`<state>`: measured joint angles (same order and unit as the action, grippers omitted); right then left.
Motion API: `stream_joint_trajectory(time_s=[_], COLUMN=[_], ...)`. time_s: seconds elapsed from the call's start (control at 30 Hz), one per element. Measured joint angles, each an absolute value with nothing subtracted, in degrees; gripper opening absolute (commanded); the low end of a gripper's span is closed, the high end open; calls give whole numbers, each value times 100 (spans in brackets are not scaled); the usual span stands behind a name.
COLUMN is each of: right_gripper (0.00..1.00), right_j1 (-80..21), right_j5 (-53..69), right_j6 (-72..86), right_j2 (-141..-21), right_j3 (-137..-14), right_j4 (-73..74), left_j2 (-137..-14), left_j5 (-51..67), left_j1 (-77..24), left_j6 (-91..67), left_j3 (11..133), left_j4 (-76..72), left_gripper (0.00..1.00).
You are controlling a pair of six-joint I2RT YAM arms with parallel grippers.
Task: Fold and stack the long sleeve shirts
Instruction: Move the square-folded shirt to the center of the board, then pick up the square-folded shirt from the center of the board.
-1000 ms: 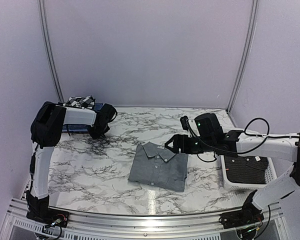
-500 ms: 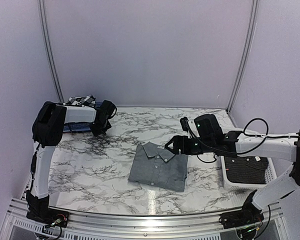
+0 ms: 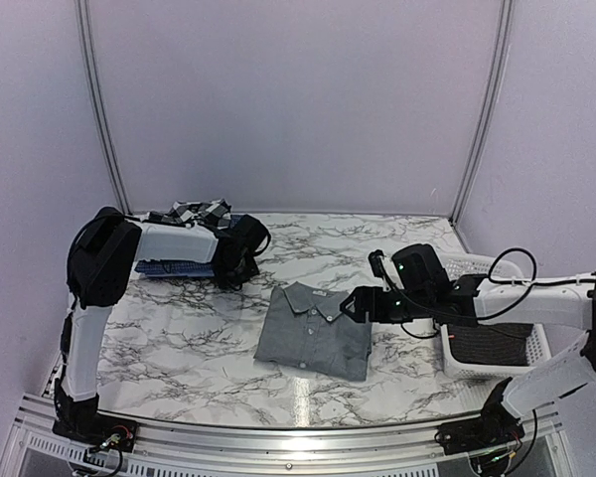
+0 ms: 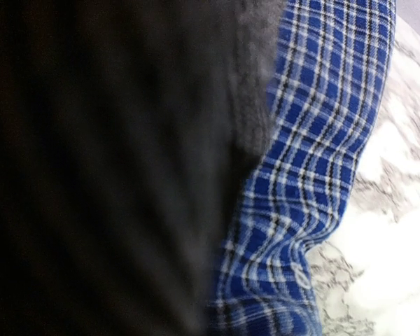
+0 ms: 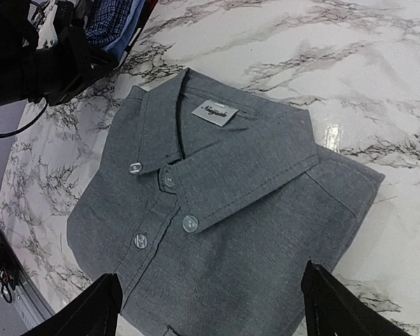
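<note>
Grey shirt lies folded in the middle of the bench, collar to the far side, its long axis running far to near. We judge the right hand nearer: it hovers spread just right of the collar. Our left hand, pressed together, sits by the blue shirt at far left; whether it pinches cloth we cannot tell. Since a second ago it closed and swung toward centre, while the right eased back.
</note>
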<state>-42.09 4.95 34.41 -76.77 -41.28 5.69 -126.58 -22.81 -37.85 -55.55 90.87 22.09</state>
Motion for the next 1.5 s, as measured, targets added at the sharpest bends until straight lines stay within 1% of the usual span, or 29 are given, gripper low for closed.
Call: stream_joint_trajectory(time_s=[0.33,0.83,1.0,1.2,1.33,1.4,1.5], right_gripper=[85,85,82,73,62,56,43], right_j1=[-4209,-4182,-4167,-4139,-4130,-4125,-4119], right_j5=[305,69,-62,-143,-193,-209,-228], right_j6=[3627,3704,3787,3907,3966,4027,4110], right_j2=[-7159,-7078,-7192,-7391,-7561,-7666,-7802], right_j3=[-3398,-3308,-3308,-3308,-3319,-3323,-3328], right_j4=[757,937,1046,1105,1107,1109,1105], left_j2=[-12641,-12744,-12752,-12580,-12164,-11856,-11356], left_j5=[-1802,-1374,-1302,-1081,-978,-932,-886], left_j1=[-4501,-4974,-5000,-5065,-5137,-5192,-5260], left_j6=[-5830,-6018,-5865,-5280,-4836,-4617,-4351], left_j3=[9102,9522,9522,9529,9507,9452,9275], left_j4=[2038,2003,1994,1997,1988,1966,1940], left_gripper=[0,1,21,42,48,49,50])
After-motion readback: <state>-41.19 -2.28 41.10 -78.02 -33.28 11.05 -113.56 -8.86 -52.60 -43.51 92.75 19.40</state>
